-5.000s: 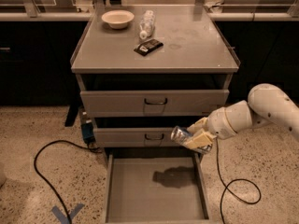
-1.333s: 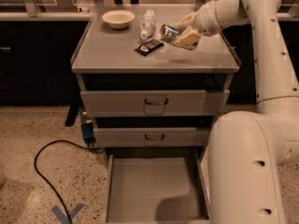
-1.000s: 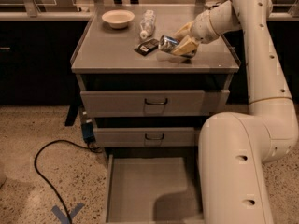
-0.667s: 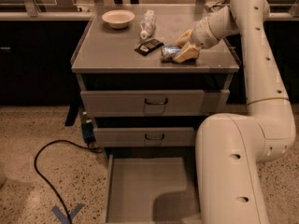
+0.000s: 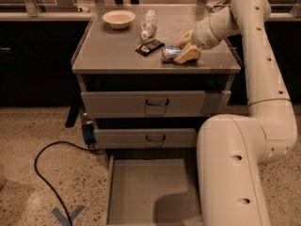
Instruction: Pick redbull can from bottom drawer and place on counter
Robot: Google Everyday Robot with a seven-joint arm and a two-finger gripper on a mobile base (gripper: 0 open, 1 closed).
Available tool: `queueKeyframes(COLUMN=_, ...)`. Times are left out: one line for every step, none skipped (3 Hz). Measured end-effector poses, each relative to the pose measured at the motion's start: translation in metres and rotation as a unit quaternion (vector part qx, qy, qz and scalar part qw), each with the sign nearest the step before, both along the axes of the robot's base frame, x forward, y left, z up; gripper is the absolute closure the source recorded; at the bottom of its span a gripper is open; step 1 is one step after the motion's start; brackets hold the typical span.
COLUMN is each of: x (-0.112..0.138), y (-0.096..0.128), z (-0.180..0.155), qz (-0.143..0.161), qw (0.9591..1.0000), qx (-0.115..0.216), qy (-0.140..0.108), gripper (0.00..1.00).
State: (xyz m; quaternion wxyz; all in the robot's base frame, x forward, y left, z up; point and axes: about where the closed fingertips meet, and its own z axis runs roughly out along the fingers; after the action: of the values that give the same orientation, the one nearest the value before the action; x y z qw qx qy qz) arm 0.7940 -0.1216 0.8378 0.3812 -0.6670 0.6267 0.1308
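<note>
The redbull can (image 5: 169, 54) lies on its side on the counter (image 5: 113, 55), near the front edge right of centre. My gripper (image 5: 182, 49) is around its right end, fingers (image 5: 186, 55) opening to let it go, resting at counter level. The bottom drawer (image 5: 148, 192) is pulled open below, its grey floor bare. My white arm reaches from the lower right up and over to the counter's right side.
On the counter stand a white bowl (image 5: 119, 19) at the back left, a clear plastic bottle (image 5: 148, 23) lying beside it and a flat black packet (image 5: 149, 47) just left of the can. Two upper drawers (image 5: 155, 105) are closed. A black cable (image 5: 51, 173) runs across the floor at left.
The gripper carried the can up from the bottom drawer over the counter, then lowered it down and left until the can lies on the counter beside the black packet.
</note>
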Motion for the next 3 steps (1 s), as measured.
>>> queueKeyframes(x=0.0000, y=0.0000, z=0.0000, qz=0.000, qw=1.0000, qx=0.000, qy=0.000, gripper=0.36)
queueKeyframes(x=0.0000, y=0.0000, z=0.0000, qz=0.000, qw=1.0000, qx=0.000, qy=0.000, gripper=0.12)
queueKeyframes(x=0.0000, y=0.0000, z=0.0000, qz=0.000, qw=1.0000, qx=0.000, qy=0.000, gripper=0.00)
